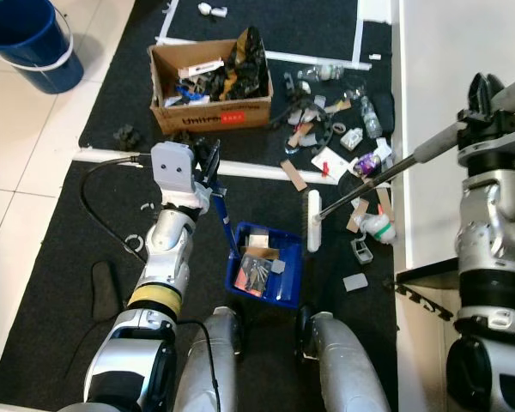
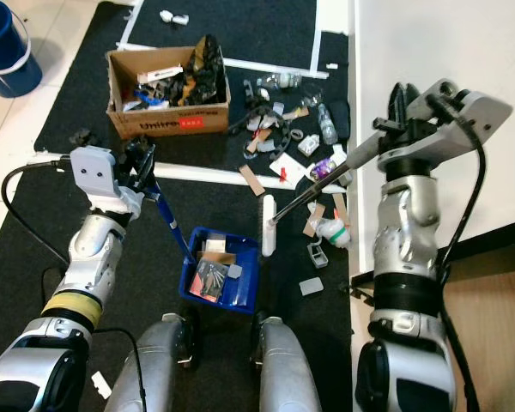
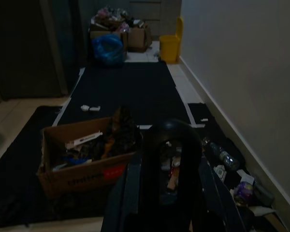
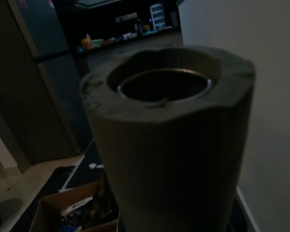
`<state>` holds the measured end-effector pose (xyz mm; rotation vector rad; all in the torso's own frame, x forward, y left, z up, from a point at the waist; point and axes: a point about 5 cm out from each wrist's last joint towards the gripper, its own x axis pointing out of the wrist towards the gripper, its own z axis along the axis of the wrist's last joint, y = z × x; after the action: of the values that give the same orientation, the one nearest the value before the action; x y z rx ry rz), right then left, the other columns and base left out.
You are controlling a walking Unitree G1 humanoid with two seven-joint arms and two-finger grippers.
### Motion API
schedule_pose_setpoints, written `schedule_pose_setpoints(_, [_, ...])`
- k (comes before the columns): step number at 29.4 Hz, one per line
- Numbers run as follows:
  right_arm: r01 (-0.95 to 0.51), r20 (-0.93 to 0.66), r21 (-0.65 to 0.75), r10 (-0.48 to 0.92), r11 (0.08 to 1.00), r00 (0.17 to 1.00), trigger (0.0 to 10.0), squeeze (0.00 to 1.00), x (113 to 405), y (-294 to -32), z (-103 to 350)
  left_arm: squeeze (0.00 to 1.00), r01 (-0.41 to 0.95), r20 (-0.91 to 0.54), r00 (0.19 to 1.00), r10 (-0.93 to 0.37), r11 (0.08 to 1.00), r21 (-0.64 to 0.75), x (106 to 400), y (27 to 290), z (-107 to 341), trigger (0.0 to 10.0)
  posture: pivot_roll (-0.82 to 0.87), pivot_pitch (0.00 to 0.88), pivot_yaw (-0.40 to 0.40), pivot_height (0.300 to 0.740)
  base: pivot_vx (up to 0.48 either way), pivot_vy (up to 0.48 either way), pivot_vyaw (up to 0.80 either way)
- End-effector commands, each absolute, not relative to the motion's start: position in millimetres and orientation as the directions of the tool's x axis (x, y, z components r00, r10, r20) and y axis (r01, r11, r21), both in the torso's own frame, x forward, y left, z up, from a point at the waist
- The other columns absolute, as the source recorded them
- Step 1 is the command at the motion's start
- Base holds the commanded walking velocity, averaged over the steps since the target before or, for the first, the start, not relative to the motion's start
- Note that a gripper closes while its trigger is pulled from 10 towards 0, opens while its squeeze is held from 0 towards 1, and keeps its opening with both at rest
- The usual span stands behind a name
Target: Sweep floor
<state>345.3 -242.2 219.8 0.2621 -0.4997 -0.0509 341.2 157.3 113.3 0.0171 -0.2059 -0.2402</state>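
Right fingers (image 2: 401, 107) grip the broom (image 2: 309, 196) handle; left fingers (image 1: 208, 161) grip the blue dustpan (image 1: 266, 266) handle. Broom head rests just at the pan's 2 o'clock. A few scraps lie inside; most litter (image 1: 348, 146) remains toward 1 o'clock, so sweeping seems early.

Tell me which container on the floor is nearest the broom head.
The blue dustpan, right beside the broom head. The cardboard box and the blue bucket sit much farther off.

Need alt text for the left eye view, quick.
The right gripper holds a broom beside a blue dustpan, whose handle the left gripper grips. Litter and a cardboard box lie beyond on black carpet.
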Motion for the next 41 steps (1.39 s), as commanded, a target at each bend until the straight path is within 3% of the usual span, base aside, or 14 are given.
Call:
schedule_pose_setpoints(1, [0.026, 0.464, 0.219, -0.128, 0.975, 0.877, 10.0, 0.00, 345.1, -248.3, 218.1, 0.00, 0.219, 0.058, 0.974, -0.218, 0.975, -0.021, 330.3, 155.7, 79.7, 10.0, 0.04, 0.168, -0.055, 0.740, 0.000, 0.000, 0.00])
schedule_pose_setpoints(6, [0.151, 0.370, 0.089, -0.173, 0.985, 0.913, 10.0, 0.00, 348.9, -256.1, 196.5, 0.00, 0.131, 0.091, 0.988, -0.123, 0.987, -0.087, 335.1, 175.2, 87.4, 10.0, 0.05, 0.138, -0.054, 0.740, 0.000, 0.000, 0.00])
schedule_pose_setpoints(10, [0.277, 0.340, 0.067, -0.283, 0.959, 0.897, 10.0, 0.00, 343.0, -278.9, 185.9, 0.00, 0.047, 0.174, 0.984, -0.029, 0.994, -0.096, 337.9, 208.1, 107.3, 10.0, 0.07, 0.121, -0.056, 0.740, 0.000, 0.000, 0.00])
schedule_pose_setpoints(17, [0.324, 0.298, 0.063, -0.327, 0.944, 0.897, 10.0, 0.00, 343.4, -283.1, 173.0, 0.00, 0.012, 0.177, 0.984, 0.003, 0.996, -0.086, 336.9, 222.4, 109.3, 10.0, 0.07, 0.093, -0.047, 0.740, 0.000, 0.000, 0.00])
schedule_pose_setpoints(35, [0.356, 0.259, 0.138, -0.380, 0.924, 0.888, 10.0, 0.00, 347.6, -279.1, 158.2, 0.00, 0.034, 0.169, 0.985, -0.014, 0.992, -0.120, 354.0, 216.1, 122.1, 10.0, 0.09, 0.000, -0.013, 0.740, 0.000, 0.000, 0.00])
schedule_pose_setpoints(41, [0.367, 0.205, 0.171, -0.397, 0.914, 0.894, 10.0, 0.00, 347.6, -275.5, 144.8, 0.00, 0.032, 0.071, 0.997, -0.021, 0.988, -0.154, 351.1, 209.4, 102.3, 10.0, 0.10, 0.000, -0.001, 0.740, 0.000, 0.000, 0.00])
